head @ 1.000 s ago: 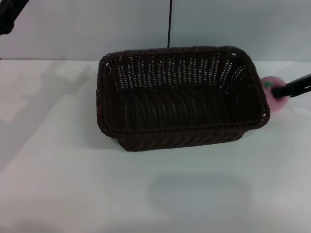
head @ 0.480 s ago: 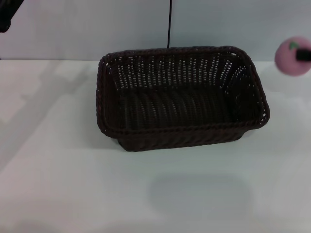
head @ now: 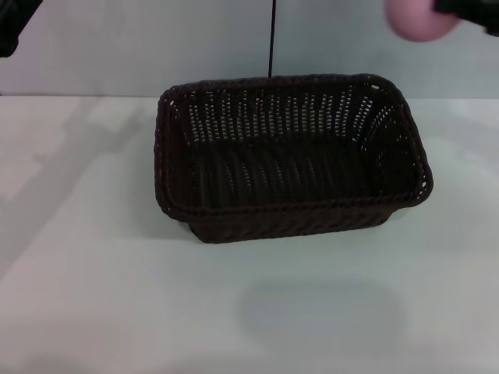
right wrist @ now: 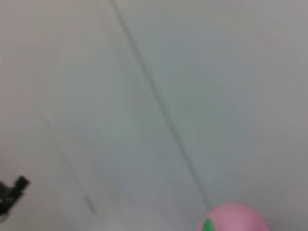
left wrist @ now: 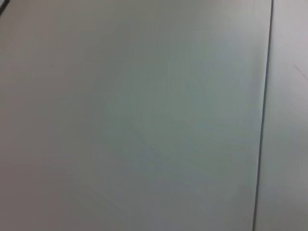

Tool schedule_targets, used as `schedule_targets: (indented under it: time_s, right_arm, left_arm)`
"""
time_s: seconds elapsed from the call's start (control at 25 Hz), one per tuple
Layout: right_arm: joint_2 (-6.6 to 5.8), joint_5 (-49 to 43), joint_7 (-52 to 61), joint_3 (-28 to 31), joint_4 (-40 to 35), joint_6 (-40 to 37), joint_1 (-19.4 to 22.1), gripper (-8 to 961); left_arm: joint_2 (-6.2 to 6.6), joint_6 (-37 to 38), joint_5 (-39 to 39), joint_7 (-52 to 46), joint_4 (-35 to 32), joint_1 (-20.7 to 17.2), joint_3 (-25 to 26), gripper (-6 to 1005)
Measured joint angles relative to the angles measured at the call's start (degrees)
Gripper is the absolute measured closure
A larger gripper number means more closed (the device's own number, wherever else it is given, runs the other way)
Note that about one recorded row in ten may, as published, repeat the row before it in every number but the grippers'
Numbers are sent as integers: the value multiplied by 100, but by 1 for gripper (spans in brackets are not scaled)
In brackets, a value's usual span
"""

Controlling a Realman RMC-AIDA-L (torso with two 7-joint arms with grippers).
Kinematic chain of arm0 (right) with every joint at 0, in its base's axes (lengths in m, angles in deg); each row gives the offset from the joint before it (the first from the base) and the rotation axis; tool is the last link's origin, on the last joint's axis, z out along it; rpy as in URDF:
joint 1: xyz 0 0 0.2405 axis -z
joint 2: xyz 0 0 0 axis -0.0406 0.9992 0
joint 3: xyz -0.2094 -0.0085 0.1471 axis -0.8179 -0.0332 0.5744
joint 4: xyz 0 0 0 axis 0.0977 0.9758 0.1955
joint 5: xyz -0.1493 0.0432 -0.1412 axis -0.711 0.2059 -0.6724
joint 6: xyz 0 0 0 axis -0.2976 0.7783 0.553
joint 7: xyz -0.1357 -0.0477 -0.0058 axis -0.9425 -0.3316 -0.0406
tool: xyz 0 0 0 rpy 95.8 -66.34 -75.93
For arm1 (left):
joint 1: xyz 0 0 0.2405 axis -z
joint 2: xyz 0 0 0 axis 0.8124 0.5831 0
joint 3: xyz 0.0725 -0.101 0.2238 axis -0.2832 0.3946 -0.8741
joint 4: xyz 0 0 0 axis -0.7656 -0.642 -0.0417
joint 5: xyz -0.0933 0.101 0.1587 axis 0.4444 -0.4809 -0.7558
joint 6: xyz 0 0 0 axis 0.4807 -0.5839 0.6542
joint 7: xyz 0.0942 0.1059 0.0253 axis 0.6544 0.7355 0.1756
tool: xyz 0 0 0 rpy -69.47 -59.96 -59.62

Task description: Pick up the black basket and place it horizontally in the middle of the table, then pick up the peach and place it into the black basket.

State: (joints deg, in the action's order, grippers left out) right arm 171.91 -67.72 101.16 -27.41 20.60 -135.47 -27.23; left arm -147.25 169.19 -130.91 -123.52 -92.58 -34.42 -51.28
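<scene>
Peach (head: pixel 421 22) in right end effector (head: pixel 456 9)

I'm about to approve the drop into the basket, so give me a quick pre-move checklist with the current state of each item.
1. Peach off the table and held by the right gripper: ok.
2. Black basket upright, lengthwise across the middle of the table: ok.
3. Basket interior free of other items: ok.
4. Peach directly above the basket opening: not ok, it sits up beyond the far right corner.
5. Left gripper clear of the basket, at the far left: ok.
6. Firmness of the grip: cannot tell.
</scene>
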Motion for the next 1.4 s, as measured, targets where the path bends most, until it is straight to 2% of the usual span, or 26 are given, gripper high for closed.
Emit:
schedule_targets:
  time_s: [0.08,0.16,0.4,0.52,1.16,1.28,1.32,1.4]
  right_arm:
    - [-47,-191,-148,-163,489,-90,-333,904]
    - [-68,-302,-172,-270,616,-100,-438,916]
    - [-61,-1114,-132,-465,932,-58,-831,835]
    - [-61,-1144,-117,-468,941,-57,-838,794]
    - [-62,-1106,-95,-365,906,-102,-635,468]
    - [-18,-618,-366,-48,854,-108,-290,468]
    - [-18,-618,-366,-48,854,-108,-290,468]
    - [25,174,-949,131,957,-113,113,468]
  left_arm:
    - [3,41,0,0,53,-5,16,151]
    - [7,48,0,9,81,-5,18,151]
    - [12,50,0,36,112,0,22,151]
    - [14,50,-1,40,114,1,22,151]
    - [0,44,-1,42,123,4,23,151]
    - [-2,54,-1,28,162,-4,22,151]
    - [1,60,-1,35,187,-8,23,151]
    - [3,73,-1,51,189,-23,51,152]
